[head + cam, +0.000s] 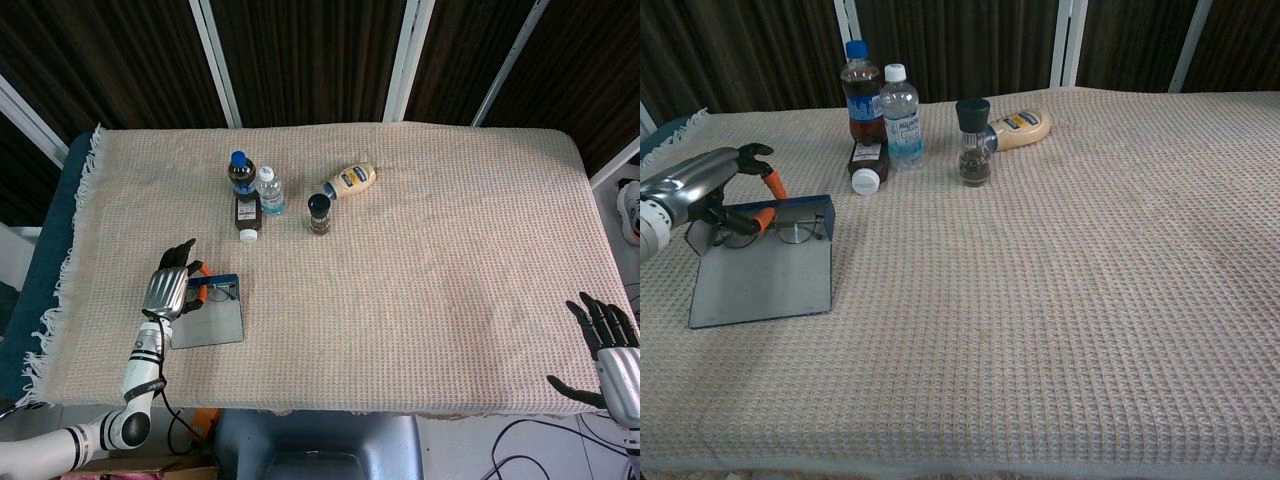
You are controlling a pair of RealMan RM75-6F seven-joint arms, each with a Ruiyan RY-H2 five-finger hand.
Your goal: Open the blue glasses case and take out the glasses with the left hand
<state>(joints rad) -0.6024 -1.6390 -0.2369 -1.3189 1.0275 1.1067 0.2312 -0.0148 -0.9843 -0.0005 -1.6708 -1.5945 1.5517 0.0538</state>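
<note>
The blue glasses case (762,280) lies open near the table's front left, its grey inner face up; it shows in the head view too (210,322). Thin-rimmed glasses (795,232) sit along the case's far blue edge, also seen from the head view (224,292). My left hand (710,190) is at the case's far blue edge, thumb inside and fingers (768,172) behind it. From the head view the left hand (172,288) covers the case's far left corner. My right hand (608,350) is off the table's front right edge, fingers spread, holding nothing.
Behind the case stand a cola bottle (862,90) and a water bottle (901,115), with a brown bottle (868,165) lying in front of them. A pepper grinder (974,142) stands at mid-table and a mayonnaise bottle (1021,127) lies beside it. A beige woven cloth (1060,300) covers the table.
</note>
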